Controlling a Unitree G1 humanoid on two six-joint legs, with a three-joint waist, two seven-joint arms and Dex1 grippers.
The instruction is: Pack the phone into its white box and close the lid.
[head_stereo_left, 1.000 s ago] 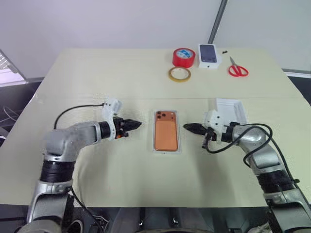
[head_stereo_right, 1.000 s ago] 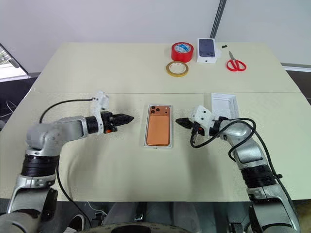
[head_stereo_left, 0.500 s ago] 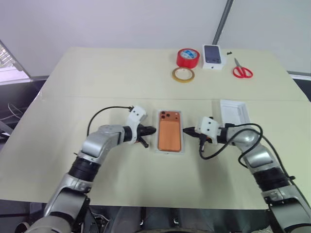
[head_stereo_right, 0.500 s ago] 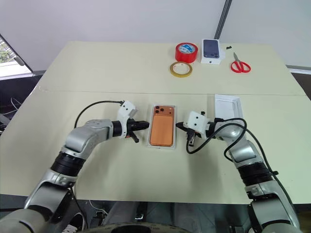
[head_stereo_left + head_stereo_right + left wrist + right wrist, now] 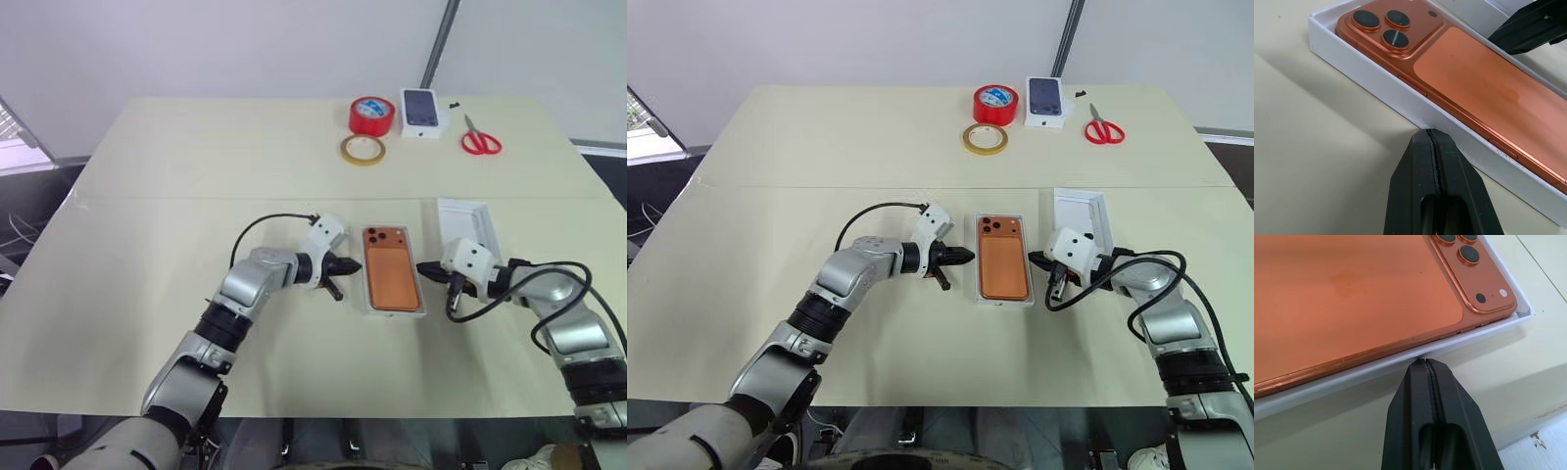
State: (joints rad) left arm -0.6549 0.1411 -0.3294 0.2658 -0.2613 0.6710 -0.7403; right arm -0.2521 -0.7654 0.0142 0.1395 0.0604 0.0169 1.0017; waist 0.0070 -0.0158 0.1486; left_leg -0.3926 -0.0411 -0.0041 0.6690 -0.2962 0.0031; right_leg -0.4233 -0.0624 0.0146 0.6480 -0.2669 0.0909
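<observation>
The copper-orange phone (image 5: 392, 282) lies back up inside the white box (image 5: 395, 312), lenses toward the far side. My left gripper (image 5: 355, 266) is shut, and its tips touch the box's left wall (image 5: 1366, 73). My right gripper (image 5: 423, 266) is also shut, with its tips against the box's right wall (image 5: 1352, 374). Both grippers hold nothing. The lid (image 5: 468, 220) lies open side up just right of the box, behind the right gripper. In the left wrist view the phone (image 5: 1474, 83) sits level in the box.
At the table's far side stand a red tape roll (image 5: 370, 116), a tan tape ring (image 5: 362, 149), a small white box printed with a dark phone (image 5: 421, 111) and red scissors (image 5: 480, 140). A seam crosses the table behind the box.
The box with the phone has slid to the right, closer to the lid. My left gripper followed it rightward against its left wall, and my right gripper drew back to the right.
</observation>
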